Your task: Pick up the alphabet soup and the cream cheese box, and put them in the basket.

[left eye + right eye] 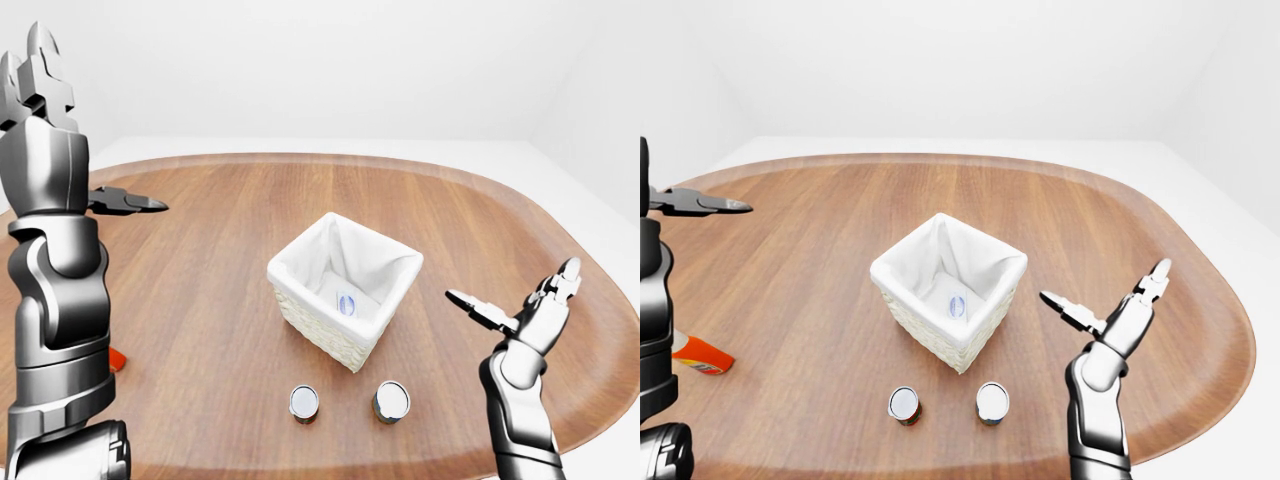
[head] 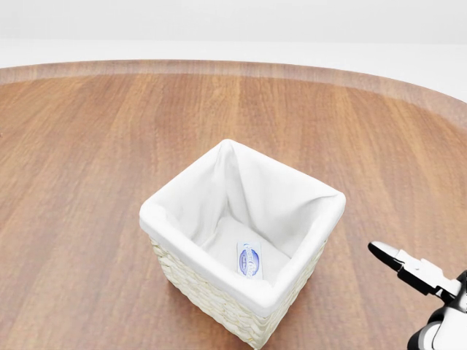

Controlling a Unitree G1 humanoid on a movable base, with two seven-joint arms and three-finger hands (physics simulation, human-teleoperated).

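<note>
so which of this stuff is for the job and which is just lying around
For the job:
basket
cream cheese box, already in the basket
two cans standing below the basket; one may be the soup, labels unreadable

Lying about:
orange item at the left edge

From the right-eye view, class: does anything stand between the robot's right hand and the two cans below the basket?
Nothing visible does. The right hand hangs open to the right of the basket, and bare table separates it from the nearer can and the farther can.
</note>
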